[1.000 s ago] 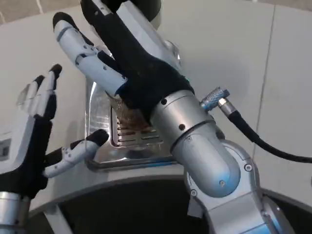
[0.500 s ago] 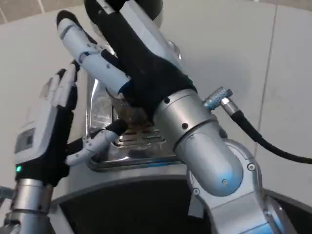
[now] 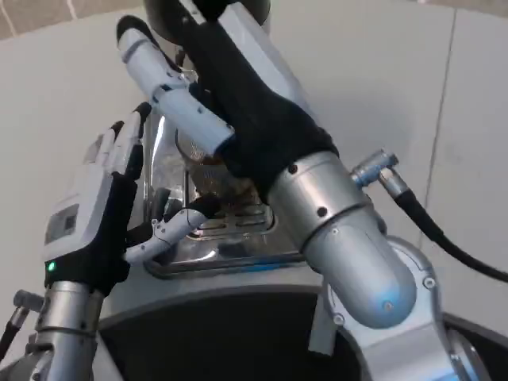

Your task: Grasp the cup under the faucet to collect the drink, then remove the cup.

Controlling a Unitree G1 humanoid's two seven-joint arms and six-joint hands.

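The cup [image 3: 208, 163], clear with brown drink low in it, stands on the drip tray [image 3: 230, 238], just left of the right hand's palm and partly hidden behind it. That hand reaches up past the cup toward the dark dispenser [image 3: 171, 12], fingers spread and holding nothing, likely to work the faucet. The left hand [image 3: 107, 210] stands beside the cup, fingers wide and upright, thumb [image 3: 178, 226] stretched toward the cup's base, seemingly poised to grasp it; I cannot tell whether it touches.
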